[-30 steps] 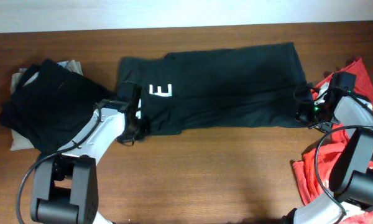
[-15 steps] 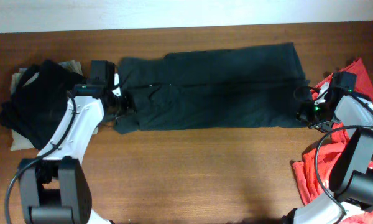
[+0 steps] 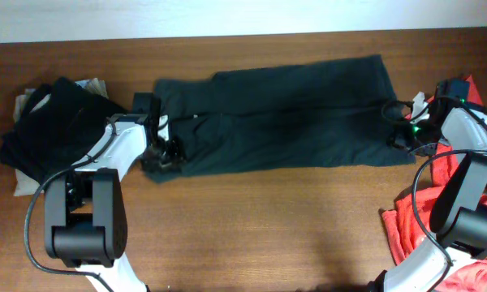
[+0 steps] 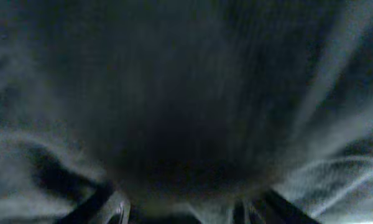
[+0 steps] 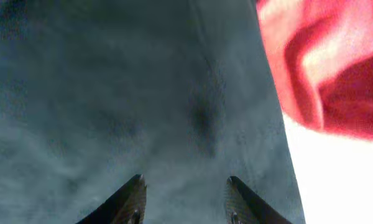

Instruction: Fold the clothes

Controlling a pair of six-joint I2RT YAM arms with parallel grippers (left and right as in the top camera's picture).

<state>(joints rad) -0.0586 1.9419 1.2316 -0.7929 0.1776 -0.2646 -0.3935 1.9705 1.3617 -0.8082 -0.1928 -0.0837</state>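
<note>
The black T-shirt (image 3: 284,109) lies across the table's middle as a long folded strip, no lettering showing. My left gripper (image 3: 158,152) rests on its lower left corner. In the left wrist view it (image 4: 185,208) is open, pressed close to blurred dark cloth (image 4: 186,93). At the strip's right end, my right gripper (image 3: 396,122) hovers with its fingers apart over the dark fabric (image 5: 112,93); nothing is pinched between its fingertips (image 5: 184,182). A red shirt (image 3: 410,231) is bunched at the right edge, also seen as the red cloth (image 5: 323,62) beside the black one.
A heap of dark garments (image 3: 49,130) sits on a beige cloth (image 3: 20,182) at the far left. Bare wooden table (image 3: 268,227) runs along the front. The red shirt lies around the right arm's base.
The left gripper folded the shirt's left part over, hiding the white letter, and opened, then dropped back to the lower left corner. The right gripper shifted slightly and its jaws narrowed.
</note>
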